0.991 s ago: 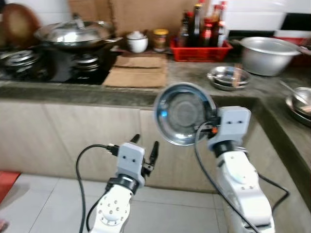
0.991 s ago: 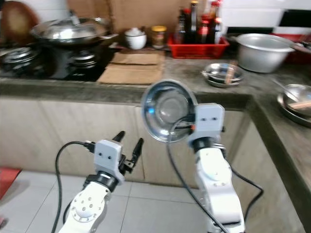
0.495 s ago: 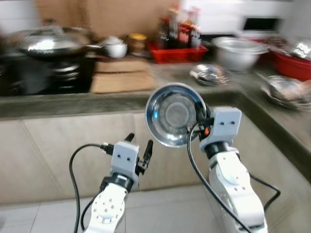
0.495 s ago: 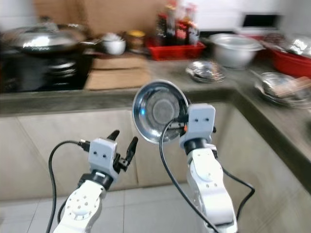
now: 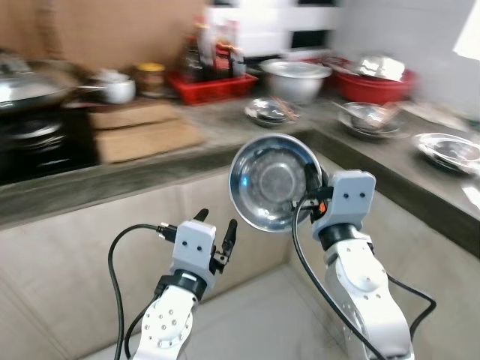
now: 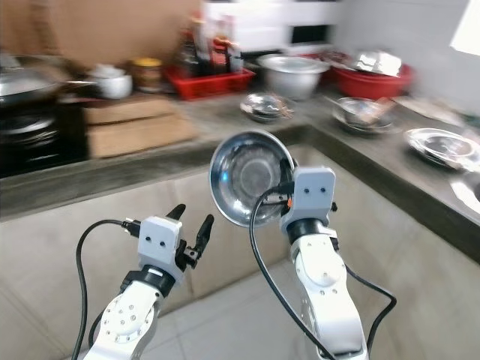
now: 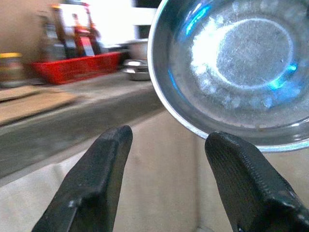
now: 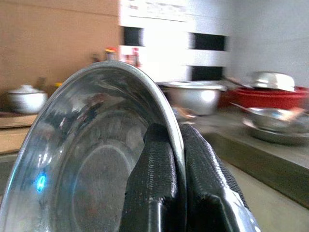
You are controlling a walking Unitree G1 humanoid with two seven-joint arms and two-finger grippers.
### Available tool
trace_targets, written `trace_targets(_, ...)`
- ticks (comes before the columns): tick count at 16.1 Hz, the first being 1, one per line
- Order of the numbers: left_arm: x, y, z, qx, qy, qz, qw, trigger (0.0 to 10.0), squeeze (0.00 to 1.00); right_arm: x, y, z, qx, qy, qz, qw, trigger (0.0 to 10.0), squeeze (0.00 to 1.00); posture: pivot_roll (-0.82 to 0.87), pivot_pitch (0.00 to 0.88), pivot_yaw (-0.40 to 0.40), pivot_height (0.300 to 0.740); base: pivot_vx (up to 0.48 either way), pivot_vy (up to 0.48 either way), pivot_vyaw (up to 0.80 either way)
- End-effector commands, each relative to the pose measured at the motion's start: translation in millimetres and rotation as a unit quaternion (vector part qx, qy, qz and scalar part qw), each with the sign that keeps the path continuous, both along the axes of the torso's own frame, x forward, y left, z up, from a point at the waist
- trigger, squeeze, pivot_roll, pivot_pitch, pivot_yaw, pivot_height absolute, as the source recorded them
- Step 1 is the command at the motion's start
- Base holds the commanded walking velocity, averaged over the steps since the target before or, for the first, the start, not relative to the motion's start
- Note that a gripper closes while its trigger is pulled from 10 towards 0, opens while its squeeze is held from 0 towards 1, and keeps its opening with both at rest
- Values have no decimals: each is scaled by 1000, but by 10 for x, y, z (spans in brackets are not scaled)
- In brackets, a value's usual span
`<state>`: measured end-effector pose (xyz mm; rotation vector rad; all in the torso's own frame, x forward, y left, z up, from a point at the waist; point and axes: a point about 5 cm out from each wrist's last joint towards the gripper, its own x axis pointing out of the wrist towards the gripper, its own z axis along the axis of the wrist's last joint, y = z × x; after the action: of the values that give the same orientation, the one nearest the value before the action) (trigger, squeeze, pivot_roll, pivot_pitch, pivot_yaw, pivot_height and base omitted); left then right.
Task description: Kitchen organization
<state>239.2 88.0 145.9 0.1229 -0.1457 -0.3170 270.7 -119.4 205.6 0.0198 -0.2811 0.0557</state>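
A shiny steel bowl (image 5: 272, 182) is held up on edge in front of me, its hollow facing me. My right gripper (image 5: 313, 189) is shut on the bowl's rim; in the right wrist view its fingers (image 8: 159, 179) pinch the rim (image 8: 170, 125) between them. My left gripper (image 5: 214, 225) hangs lower and to the left, open, with nothing between its fingers. In the left wrist view the bowl (image 7: 241, 67) sits just beyond the left fingertips (image 7: 113, 145).
An L-shaped stone counter (image 5: 225, 142) runs ahead and along the right. On it stand a red crate of bottles (image 5: 210, 82), a big steel pot (image 5: 294, 79), steel dishes (image 5: 271, 111), a red basin (image 5: 375, 82), cardboard (image 5: 142, 135) and a stove with a wok (image 5: 22, 90). Tiled floor lies below.
The whole view has swung to the right, bringing the counter's right wing and red basin into sight. The bowl stays in my right gripper; the left gripper stays open.
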Motion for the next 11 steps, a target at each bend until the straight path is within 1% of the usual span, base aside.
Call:
trace_targets(1, 4, -68, 10, -6, 5, -14, 1000, 10000, 0, -10, -88, 29, 1, -4, -21, 1000, 10000, 0, 66, 0, -19, 740, 0, 0, -800)
trace_targets(3, -5, -87, 1, 6, 1, -24, 1000, 10000, 0, -16, -90, 18, -1, -3, -23, 1000, 10000, 0, 64, 0, -17, 740, 0, 0, -788)
trace_targets(4, -8, -91, 2, 7, -1, -27, 1000, 10000, 0, -17, -88, 16, -1, -2, -23, 1000, 10000, 0, 64, 0, -17, 740, 0, -289, -788)
trace_targets(6, -5, -86, 5, 13, -3, -25, 1000, 10000, 0, -19, -87, 17, -1, -2, -24, 1000, 10000, 0, 64, 0, -17, 740, 240, -412, -784)
trace_targets(10, -3, -89, -1, 9, 1, -25, 1000, 10000, 0, -16, -84, 15, -1, -3, -23, 1000, 10000, 0, 65, 0, -20, 740, 270, -392, -780)
trace_targets(11, 4, -79, -10, 5, 6, -21, 1000, 10000, 0, -11, -80, 20, -1, -4, -23, 1000, 10000, 0, 65, 0, -21, 740, 0, 0, -775)
